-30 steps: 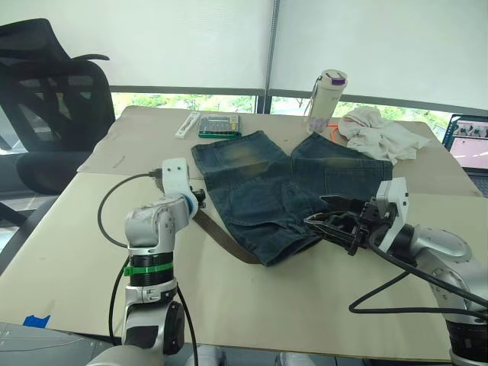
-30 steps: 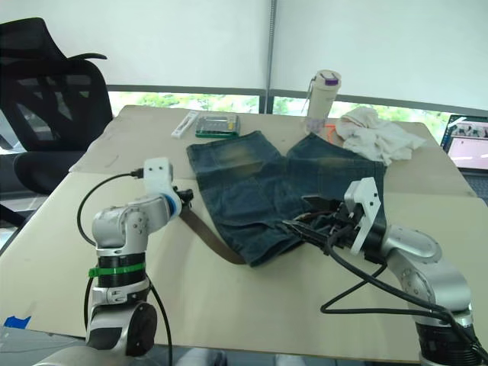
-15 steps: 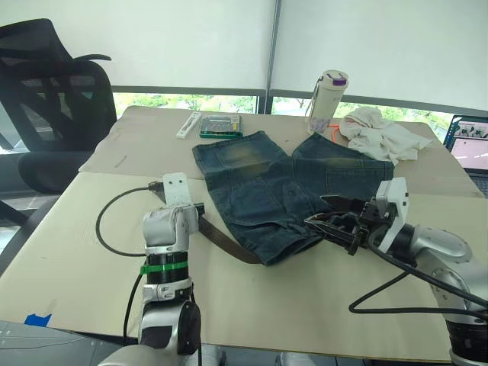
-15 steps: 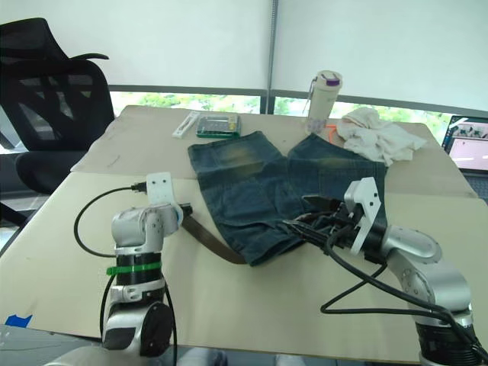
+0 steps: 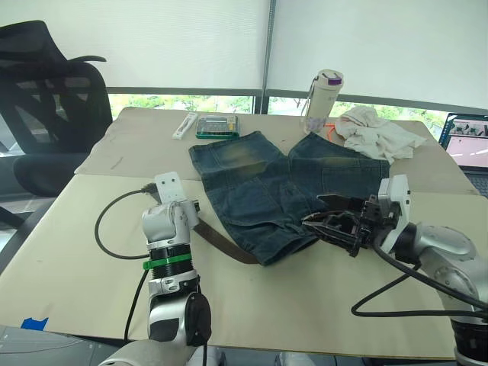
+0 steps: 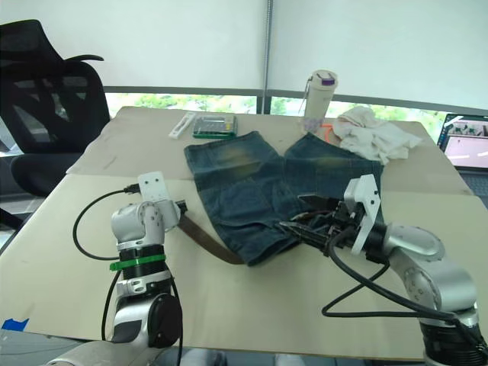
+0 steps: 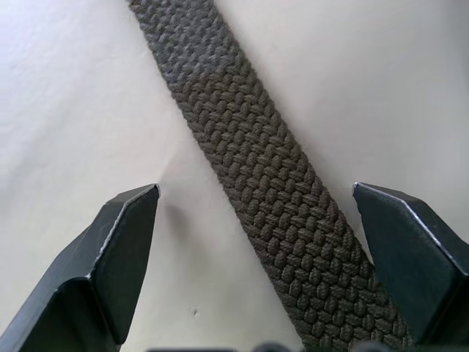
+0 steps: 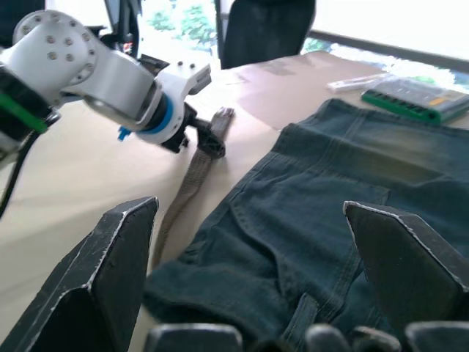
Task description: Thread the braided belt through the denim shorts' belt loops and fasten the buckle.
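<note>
**Both jaws spread, belt lying under the left one**

Nearest to me, my left gripper [image 7: 253, 213] hangs right over the long dark brown woven braided belt [image 7: 256, 176]. Its jaws are spread wide, one finger on each side of the strap, and neither is touching it. The belt lies flat on the pale beige surface [image 5: 290, 305] and runs diagonally between the fingers.

From the head camera I see that belt [image 5: 223, 245] running from my left gripper [image 5: 194, 207] toward the near hem of the faded blue denim shorts [image 5: 282, 191], where its far end slips under the fabric. I cannot make out the buckle or any belt loop from here.

My right gripper [image 5: 329, 221] is raised above the near right edge of the shorts, jaws spread, black fingers pointing across the denim toward the left arm. They do not touch the cloth. Through its wrist camera I see the shorts [image 8: 330, 198] with the strap [image 8: 192, 180] beside them.

The shorts lie spread out with their yellowish worn patches toward the far side. Beyond them are a flat green case [image 5: 218, 126], a white stick-shaped item [image 5: 184, 126] just beside it, a tall white bottle with a purple cap [image 5: 321, 91], and a crumpled white cloth [image 5: 375, 136]. A black mesh office chair [image 5: 49, 107] stands off the far left edge, and a laptop screen [image 5: 465, 146] shows at far right.
</note>
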`<state>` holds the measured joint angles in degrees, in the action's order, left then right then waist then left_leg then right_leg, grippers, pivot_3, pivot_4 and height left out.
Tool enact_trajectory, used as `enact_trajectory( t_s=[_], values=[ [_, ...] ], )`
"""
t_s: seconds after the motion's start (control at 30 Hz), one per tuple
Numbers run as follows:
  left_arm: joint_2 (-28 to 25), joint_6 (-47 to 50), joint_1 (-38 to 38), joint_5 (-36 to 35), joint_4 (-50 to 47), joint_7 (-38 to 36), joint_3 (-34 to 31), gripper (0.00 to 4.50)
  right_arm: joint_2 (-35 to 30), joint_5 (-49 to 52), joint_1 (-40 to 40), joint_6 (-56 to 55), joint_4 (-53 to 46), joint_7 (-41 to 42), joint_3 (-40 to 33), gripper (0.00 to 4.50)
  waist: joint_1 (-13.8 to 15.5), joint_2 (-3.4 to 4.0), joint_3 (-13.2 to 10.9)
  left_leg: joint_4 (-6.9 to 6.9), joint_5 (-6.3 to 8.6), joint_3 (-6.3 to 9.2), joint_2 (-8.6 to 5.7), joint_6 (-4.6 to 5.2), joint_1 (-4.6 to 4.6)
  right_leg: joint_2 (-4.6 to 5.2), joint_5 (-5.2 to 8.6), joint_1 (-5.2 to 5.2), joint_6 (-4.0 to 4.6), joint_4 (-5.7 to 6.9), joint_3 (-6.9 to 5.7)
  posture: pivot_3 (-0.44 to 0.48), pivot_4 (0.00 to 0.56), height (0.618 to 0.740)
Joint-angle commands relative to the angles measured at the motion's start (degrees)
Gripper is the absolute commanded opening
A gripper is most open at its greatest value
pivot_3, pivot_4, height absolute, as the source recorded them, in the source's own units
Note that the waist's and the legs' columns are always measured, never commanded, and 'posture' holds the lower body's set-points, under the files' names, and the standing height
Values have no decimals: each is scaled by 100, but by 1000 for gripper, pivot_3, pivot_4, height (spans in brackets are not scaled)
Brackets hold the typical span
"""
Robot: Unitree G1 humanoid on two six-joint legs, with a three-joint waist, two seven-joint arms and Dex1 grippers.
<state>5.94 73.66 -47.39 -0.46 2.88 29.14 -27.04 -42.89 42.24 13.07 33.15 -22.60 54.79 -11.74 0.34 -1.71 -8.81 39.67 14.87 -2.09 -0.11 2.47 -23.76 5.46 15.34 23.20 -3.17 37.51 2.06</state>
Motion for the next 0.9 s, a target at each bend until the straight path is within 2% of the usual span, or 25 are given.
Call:
enact_trajectory(
  t_s=[0.03,0.3,0.53,0.6,0.73,0.77,0.9],
  values=[
    [247,67,263,95,63,199,-229,2744,-260,240,-2,47,-231,373,-90,4500,-10,0,0,0,0,0,0,0,0,-1,0,0,0,0,0,0,150,740],
    [198,-114,301,82,39,234,-247,139,-386,83,125,-178,25,585,-31,4500,-12,0,0,-1,1,-1,1,-1,3,-1,0,-1,0,0,4,0,150,740],
    [65,-447,365,-33,2,80,-182,59,-314,-18,146,-278,106,547,-6,4500,0,0,0,0,0,-1,1,-2,4,1,0,-1,0,2,5,0,150,740],
    [-101,-1037,390,-172,-93,-348,145,59,-261,-44,146,-307,123,522,-32,4500,3,0,1,0,0,-1,1,-3,4,2,0,-1,0,2,6,0,150,740],
    [-244,-2689,354,-889,-317,-2100,836,59,82,33,289,-232,224,6,-186,4500,52,-2,-1,3,-4,0,-1,-10,-8,5,-1,8,2,1,3,0,150,740],
    [-268,-2853,382,-959,-330,-2282,911,59,115,53,303,-182,227,-64,-201,4500,82,-2,-1,4,-4,0,-2,-10,-11,10,-2,8,3,-1,2,0,150,740],
    [-674,-3536,563,-1424,-559,-4097,1822,59,412,-11,406,152,193,-879,-150,4500,84,-1,0,-2,-5,-1,-3,-11,-15,17,-8,1,12,-37,-3,0,150,740]
  ],
)
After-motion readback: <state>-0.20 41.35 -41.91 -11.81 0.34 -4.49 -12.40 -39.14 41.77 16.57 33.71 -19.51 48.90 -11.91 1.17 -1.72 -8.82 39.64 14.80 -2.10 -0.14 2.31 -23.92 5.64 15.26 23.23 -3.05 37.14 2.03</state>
